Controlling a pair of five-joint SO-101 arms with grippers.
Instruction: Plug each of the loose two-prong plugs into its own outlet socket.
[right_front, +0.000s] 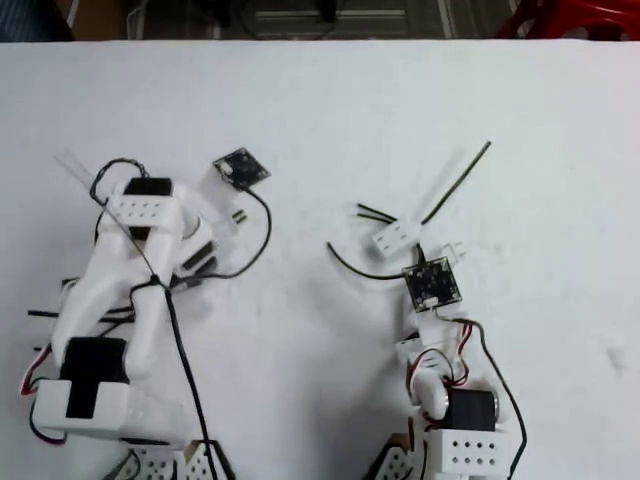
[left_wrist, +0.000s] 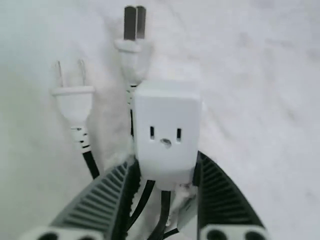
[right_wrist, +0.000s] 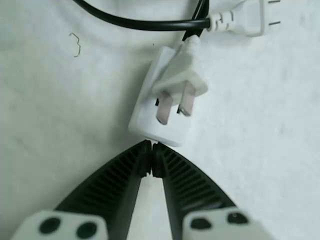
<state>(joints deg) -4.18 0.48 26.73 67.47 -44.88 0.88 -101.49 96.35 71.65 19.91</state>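
My left gripper (left_wrist: 165, 165) is shut on a white outlet socket block (left_wrist: 165, 132), whose slotted face looks back at the left wrist camera. Beyond it lie two loose white plugs: one with silver prongs (left_wrist: 72, 95), one with dark prongs (left_wrist: 132, 45). My right gripper (right_wrist: 151, 152) is shut with nothing between its fingers, its tips touching the edge of a second white outlet block (right_wrist: 150, 112). A white plug (right_wrist: 182, 80) lies across that block with both prongs showing. Another white plug (right_wrist: 252, 20) lies farther off. In the high view this block (right_front: 395, 238) sits ahead of the right arm.
Black cables (right_front: 455, 185) trail from the plugs over the white table (right_front: 320, 110), one (right_wrist: 145, 22) crossing just beyond the right block. A small bent wire staple (right_wrist: 76, 44) lies near it. The table's far edge runs along the back.
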